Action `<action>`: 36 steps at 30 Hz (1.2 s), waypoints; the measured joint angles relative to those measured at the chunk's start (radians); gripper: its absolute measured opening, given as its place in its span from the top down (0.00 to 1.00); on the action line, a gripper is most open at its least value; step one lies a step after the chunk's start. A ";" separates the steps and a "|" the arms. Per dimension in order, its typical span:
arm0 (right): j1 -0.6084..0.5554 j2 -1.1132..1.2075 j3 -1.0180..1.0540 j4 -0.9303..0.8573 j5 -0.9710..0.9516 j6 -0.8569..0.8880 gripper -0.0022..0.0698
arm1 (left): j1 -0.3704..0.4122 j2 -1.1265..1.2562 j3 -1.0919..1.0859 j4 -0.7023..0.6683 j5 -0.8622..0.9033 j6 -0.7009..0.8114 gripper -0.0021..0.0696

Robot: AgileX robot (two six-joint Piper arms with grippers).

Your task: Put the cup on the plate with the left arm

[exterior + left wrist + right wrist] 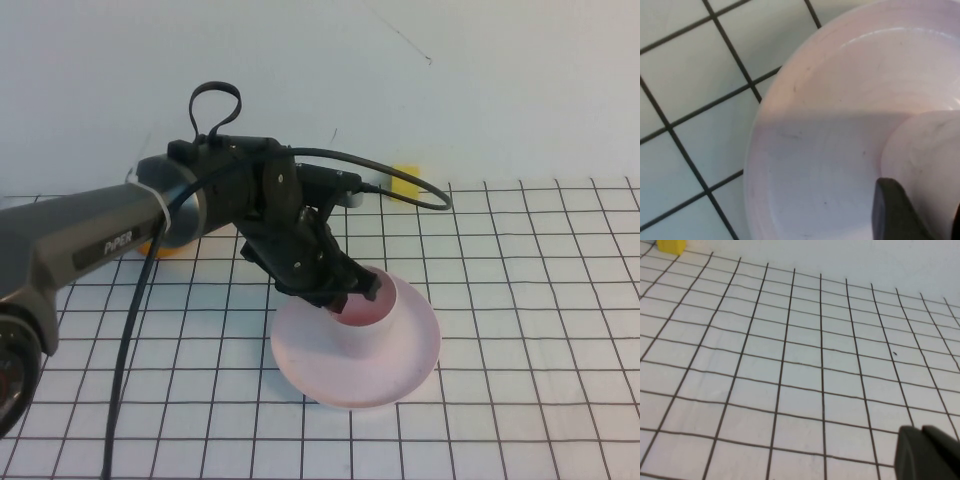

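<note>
One cup (380, 300), one plate (357, 352), and the cup already stands upright on the plate, near its middle and inside the raised rim. The step in hand looks like the release.

Left gripper (352, 292) sits at the cup's rim, on the side nearest the left arm (110, 240). High view shows one dark fingertip over the lip, apparently dipping inside the mouth. The jaws are opening to let go of the wall. Left wrist view only gives one finger (897, 212) next to the cup's pale wall, with the plate floor beneath.

How to finish it well, my read:
- Open fully before any lift. A half-open jaw dragging the thin wall would tip a light plastic cup.
- Retreat straight up along the cup's axis, not sideways. The inner finger needs to clear the lip first.
- Keep the wrist angle fixed on the way out. Any roll levers the rim.
- Watch the plate. It is light too and could skid on the grid mat (520, 300) if the cup gets pushed.

Right gripper (927, 455) is out of the high view. Its wrist camera shows a dark fingertip over bare grid, with a yellow block (671, 246) far off. Closed. Parked, no role here.
</note>
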 joint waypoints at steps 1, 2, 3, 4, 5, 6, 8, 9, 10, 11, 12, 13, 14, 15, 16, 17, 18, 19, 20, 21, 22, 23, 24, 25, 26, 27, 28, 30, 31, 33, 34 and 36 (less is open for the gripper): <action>0.000 0.000 0.000 0.000 0.000 0.000 0.97 | 0.000 0.000 0.000 0.002 0.000 0.000 0.73; 0.000 0.000 0.000 0.000 0.000 0.000 0.97 | 0.000 0.000 0.000 0.002 -0.002 0.000 0.65; 0.000 0.000 0.000 0.000 0.000 0.000 0.97 | 0.000 0.000 -0.002 0.002 -0.002 0.000 0.58; 0.000 0.000 0.000 0.000 0.000 0.000 0.97 | 0.000 0.000 -0.008 0.004 -0.002 0.000 0.51; 0.000 0.000 0.000 0.000 0.000 0.000 0.97 | 0.000 0.001 -0.019 0.008 0.000 0.000 0.45; 0.000 0.000 0.000 0.000 0.000 0.000 0.97 | 0.000 0.002 -0.031 0.009 0.006 0.000 0.42; 0.000 0.000 0.000 0.000 0.000 0.000 0.97 | 0.000 0.002 -0.074 0.032 0.038 -0.002 0.39; 0.000 0.000 0.000 0.000 0.000 0.000 0.97 | 0.000 -0.001 -0.100 0.052 0.057 -0.004 0.39; 0.000 0.000 0.000 0.000 0.000 0.000 0.97 | 0.000 -0.009 -0.124 0.078 0.072 -0.012 0.40; 0.000 0.000 0.000 0.000 0.000 0.000 0.97 | 0.000 -0.020 -0.142 0.111 0.090 -0.026 0.42; 0.000 0.000 0.000 0.000 0.000 0.000 0.97 | 0.000 -0.036 -0.163 0.148 0.105 -0.043 0.44; 0.000 0.000 0.000 0.000 0.000 0.000 0.97 | 0.000 -0.052 -0.178 0.181 0.114 -0.060 0.47; 0.000 0.000 0.000 0.000 0.000 0.000 0.97 | 0.000 -0.077 -0.194 0.222 0.122 -0.077 0.51; 0.000 0.000 0.000 0.000 0.000 0.000 0.97 | 0.000 -0.106 -0.205 0.264 0.124 -0.090 0.55; 0.000 0.000 0.000 0.000 0.000 0.000 0.97 | 0.000 -0.131 -0.211 0.296 0.126 -0.102 0.59; 0.000 0.000 0.000 0.000 0.000 0.000 0.97 | 0.000 -0.167 -0.214 0.332 0.126 -0.115 0.64; 0.000 0.000 0.000 0.000 0.000 0.000 0.97 | 0.000 -0.204 -0.216 0.362 0.126 -0.127 0.70; 0.000 0.000 0.000 0.000 0.000 0.000 0.97 | 0.000 -0.234 -0.216 0.380 0.126 -0.132 0.75; 0.000 0.000 0.000 0.000 0.000 0.000 0.97 | 0.000 -0.272 -0.216 0.395 0.130 -0.136 0.81; 0.000 0.000 0.000 0.000 0.000 0.000 0.97 | 0.000 -0.309 -0.216 0.402 0.129 -0.140 0.87; 0.000 0.000 0.000 0.000 0.000 0.000 0.97 | 0.000 -0.338 -0.216 0.405 0.127 -0.148 0.90; 0.000 0.000 0.000 0.000 0.000 0.000 0.97 | 0.000 -0.379 -0.216 0.405 0.125 -0.152 0.93; 0.000 0.000 0.000 0.000 0.000 0.000 0.97 | 0.000 -0.410 -0.216 0.405 0.123 -0.152 0.94; 0.000 0.000 0.000 0.000 0.000 0.000 0.97 | 0.000 -0.432 -0.216 0.405 0.122 -0.155 0.95; 0.000 0.000 0.000 0.000 0.000 0.000 0.97 | 0.000 -0.457 -0.216 0.405 0.122 -0.155 0.96; 0.000 0.000 0.000 0.000 0.000 0.000 0.97 | 0.000 -0.479 -0.216 0.403 0.128 -0.155 0.96; 0.000 0.000 0.000 0.000 0.000 0.000 0.97 | 0.000 -0.493 -0.216 0.403 0.139 -0.155 0.96; 0.000 0.000 0.000 0.000 0.000 0.000 0.97 | 0.000 -0.522 -0.216 0.403 0.182 -0.155 0.97; 0.000 0.000 0.000 0.000 0.000 0.000 0.97 | 0.000 -0.532 -0.216 0.403 0.209 -0.155 0.97; 0.000 0.000 0.000 0.000 0.000 0.000 0.97 | 0.000 -0.542 -0.214 0.393 0.261 -0.155 0.97; 0.000 0.000 0.000 0.000 0.000 0.000 0.97 | 0.000 -0.545 -0.214 0.389 0.280 -0.155 0.97; 0.000 0.000 0.000 0.000 0.000 0.000 0.97 | 0.000 -0.545 -0.212 0.387 0.315 -0.158 0.97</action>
